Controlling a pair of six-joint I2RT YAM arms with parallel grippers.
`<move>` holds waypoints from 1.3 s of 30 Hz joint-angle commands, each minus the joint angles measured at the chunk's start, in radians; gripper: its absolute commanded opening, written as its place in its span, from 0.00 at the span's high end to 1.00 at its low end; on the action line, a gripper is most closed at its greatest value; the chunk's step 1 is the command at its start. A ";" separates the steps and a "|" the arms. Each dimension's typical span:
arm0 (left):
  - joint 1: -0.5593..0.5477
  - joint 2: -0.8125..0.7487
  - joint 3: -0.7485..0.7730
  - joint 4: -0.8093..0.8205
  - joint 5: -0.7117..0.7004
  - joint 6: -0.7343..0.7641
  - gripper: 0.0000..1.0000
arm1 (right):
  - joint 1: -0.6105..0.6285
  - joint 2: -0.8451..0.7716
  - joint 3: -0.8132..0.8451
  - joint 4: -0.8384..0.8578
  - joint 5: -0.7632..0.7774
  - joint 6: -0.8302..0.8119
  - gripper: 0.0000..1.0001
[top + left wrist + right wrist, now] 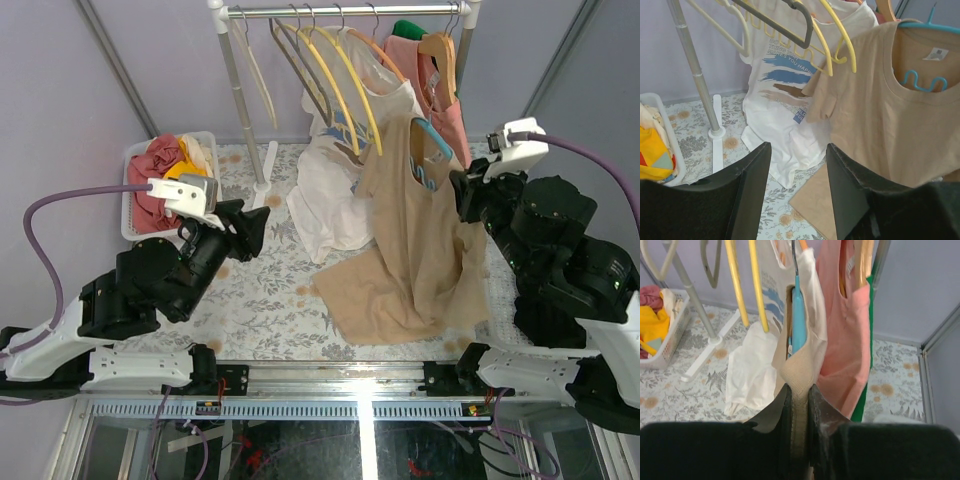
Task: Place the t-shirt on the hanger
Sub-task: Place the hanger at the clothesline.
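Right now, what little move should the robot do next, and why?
Probably move the right gripper left with the t-shirt, as its shoulders are already over the hanger. The right gripper pinches the tan fabric at one side, and the left one is empty.

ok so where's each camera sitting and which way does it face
top external: fixed above and behind the robot, looking down the floral table to the metal clothes rail; open left claw and right claw show.
left wrist: behind the left claw, facing the tan fabric t-shirt and the light-blue plastic hanger; its black fingers apart.
right wrist: behind the right claw, facing the rail; its fingers pinch the t-shirt.
shared: all show t-shirt and hanger.
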 commanded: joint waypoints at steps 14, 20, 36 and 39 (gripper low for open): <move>0.004 0.011 0.072 -0.029 -0.015 0.000 0.53 | -0.014 0.287 0.344 0.346 -0.110 -0.158 1.00; 0.003 0.003 0.067 -0.035 -0.018 -0.006 0.54 | -0.140 0.388 0.446 0.353 -0.268 -0.068 1.00; 0.003 0.005 0.075 -0.059 -0.024 -0.016 0.55 | -0.423 0.361 0.227 0.534 -0.230 -0.093 1.00; 0.005 0.007 0.075 -0.059 -0.023 -0.015 0.55 | -0.456 0.343 0.205 0.553 -0.191 -0.112 1.00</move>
